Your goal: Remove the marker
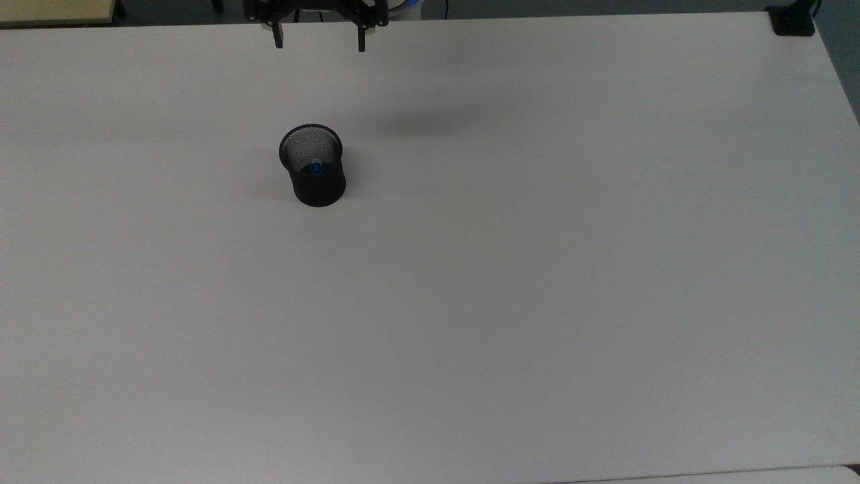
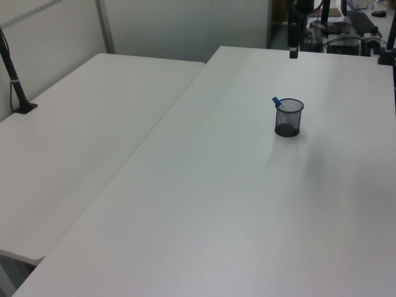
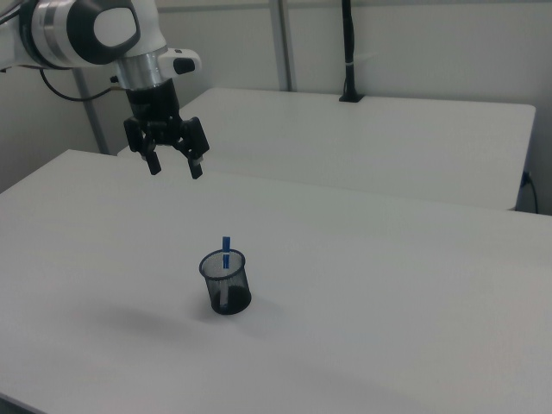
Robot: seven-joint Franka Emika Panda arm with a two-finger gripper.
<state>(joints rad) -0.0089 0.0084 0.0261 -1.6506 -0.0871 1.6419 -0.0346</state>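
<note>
Task not yet begun. The marker stands in the black mesh cup on the tabletop, blue tip poking above the rim. The gripper hangs high, fingers spread apart and empty; the cup sits well below and apart from them. Approach, grasp and lift-out all remain.

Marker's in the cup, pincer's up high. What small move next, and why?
Probably bring the pincer over the cup first. It hangs open, high and off to the right view's left of the cup, while the marker stands with its blue tip above the rim.
</note>
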